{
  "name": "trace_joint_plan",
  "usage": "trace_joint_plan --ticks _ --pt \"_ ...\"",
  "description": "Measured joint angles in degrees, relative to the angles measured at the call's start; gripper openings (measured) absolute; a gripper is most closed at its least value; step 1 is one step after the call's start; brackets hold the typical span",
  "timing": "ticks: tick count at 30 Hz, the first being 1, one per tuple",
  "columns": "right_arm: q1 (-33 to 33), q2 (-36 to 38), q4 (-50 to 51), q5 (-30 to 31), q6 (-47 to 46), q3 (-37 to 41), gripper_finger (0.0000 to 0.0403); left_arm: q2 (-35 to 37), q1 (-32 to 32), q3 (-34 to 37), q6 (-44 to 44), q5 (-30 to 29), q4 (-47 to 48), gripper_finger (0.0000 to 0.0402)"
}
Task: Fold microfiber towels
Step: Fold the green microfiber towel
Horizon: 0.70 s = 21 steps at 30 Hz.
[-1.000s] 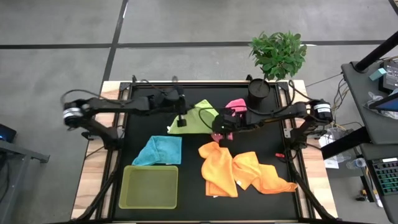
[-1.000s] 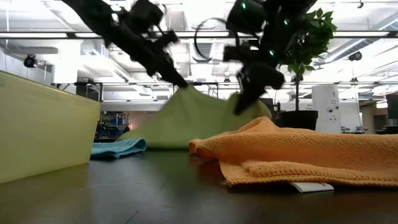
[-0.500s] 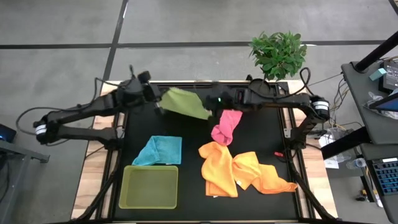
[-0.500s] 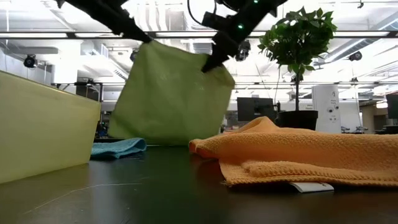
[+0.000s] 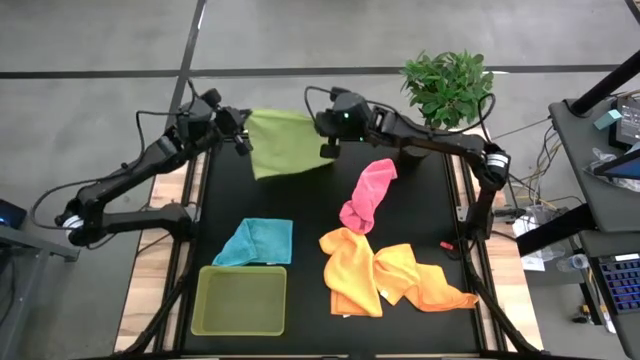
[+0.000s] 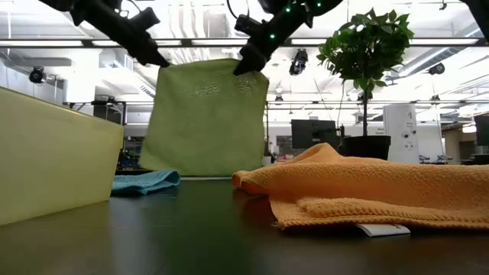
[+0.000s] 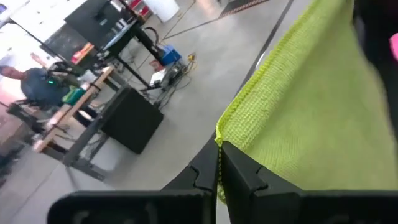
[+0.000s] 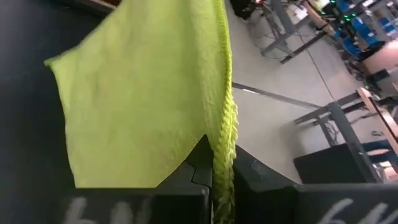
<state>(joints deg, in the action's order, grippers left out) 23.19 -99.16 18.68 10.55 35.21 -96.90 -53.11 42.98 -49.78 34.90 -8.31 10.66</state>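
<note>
A lime green towel [image 5: 285, 142] hangs spread out above the table's far edge, held between my two grippers. My left gripper [image 6: 163, 63] is shut on its upper left corner. My right gripper [image 6: 238, 69] is shut on its upper right corner. I cannot tell whether its lower edge [image 6: 202, 173] touches the table. On the table lie a pink towel [image 5: 368, 195], a light blue towel [image 5: 257, 242] and crumpled orange towels [image 5: 390, 272]. My left gripper pinches the lime green towel's upper corner [image 7: 225, 134] between its two fingers, coming nearly level from the table's left. The cloth hangs below, drawn flat toward the other gripper. My right gripper pinches the opposite upper corner, at the hemmed edge [image 8: 222, 163], between its two fingers, coming from the table's right. The towel hangs from it as a flat sheet.
A translucent lime-green tray [image 5: 241, 299] stands at the near left. A potted plant [image 5: 447, 88] stands at the far right corner. Bare black table top [image 5: 300, 200] lies between the hanging towel and the towels on the table.
Both grippers have risen and gone toward the table's far edge, moving apart while staying shut. The lime green towel has been lifted off the table and spread out. It hangs as a flat sheet between them. The pink towel lies uncovered.
</note>
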Motion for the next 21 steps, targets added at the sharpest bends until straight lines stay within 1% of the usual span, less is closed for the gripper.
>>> trace_joint_plan --ticks 5,7,11,13,15,21 --pt "-0.3 0.0 8.0 -0.5 -0.9 -2.2 0.0008 1.1 0.1 0.8 -2.2 4.6 3.1 0.0" --pt "-1.0 0.0 11.9 -1.2 -2.3 -2.2 0.0008 2.0 -0.5 0.8 -4.1 7.8 5.4 0.0" --pt "-2.5 0.0 20.3 -9.0 -6.1 -1.7 0.0008 3.2 -3.2 0.9 -9.3 13.1 12.3 0.0" --pt "-3.8 0.0 23.2 -12.7 -8.0 -0.7 0.0008 3.7 -5.3 1.6 -12.2 15.5 15.0 0.0" --pt "-5.4 0.0 25.2 -14.8 -9.1 0.6 0.0008 4.0 -8.0 3.1 -15.4 17.1 15.8 0.0" --pt "-11.6 0.0 26.7 -15.5 -12.7 5.0 0.0008 5.0 -18.7 9.5 -22.5 18.2 15.3 0.0"
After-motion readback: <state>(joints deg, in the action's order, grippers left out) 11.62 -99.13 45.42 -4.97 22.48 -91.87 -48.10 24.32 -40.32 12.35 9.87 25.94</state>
